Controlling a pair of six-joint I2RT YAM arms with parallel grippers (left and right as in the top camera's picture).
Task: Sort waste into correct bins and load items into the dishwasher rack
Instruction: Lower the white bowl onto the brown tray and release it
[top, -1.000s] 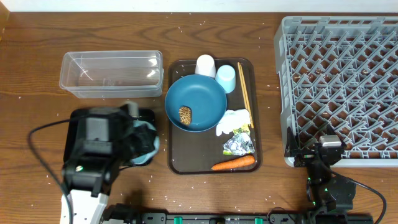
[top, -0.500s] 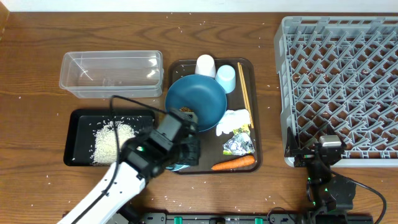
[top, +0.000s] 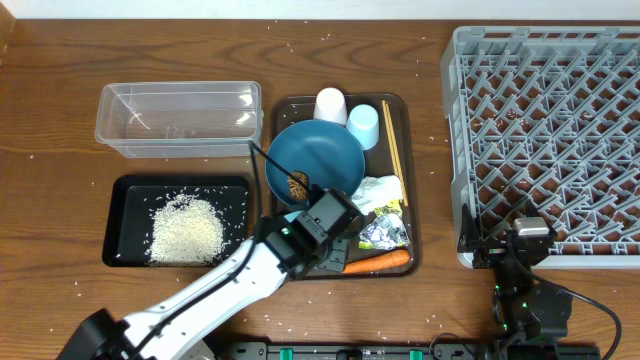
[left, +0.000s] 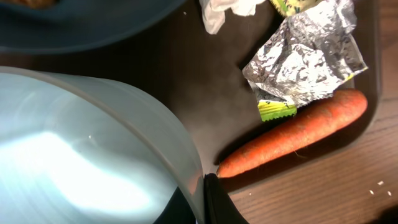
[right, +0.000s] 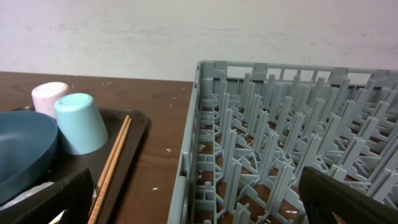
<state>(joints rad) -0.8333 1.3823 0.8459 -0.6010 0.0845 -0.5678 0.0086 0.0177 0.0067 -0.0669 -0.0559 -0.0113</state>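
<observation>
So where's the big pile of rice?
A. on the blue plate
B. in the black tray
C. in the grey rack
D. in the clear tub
B: the rice lies in a white heap inside the black tray.

The left gripper (left: 203, 200), clamping the pale blue bowl (left: 93, 155), has swung from left of the brown serving tray (top: 406, 130) to above its near-left corner, uncovering the rice pile (top: 185, 230) left of it.
</observation>
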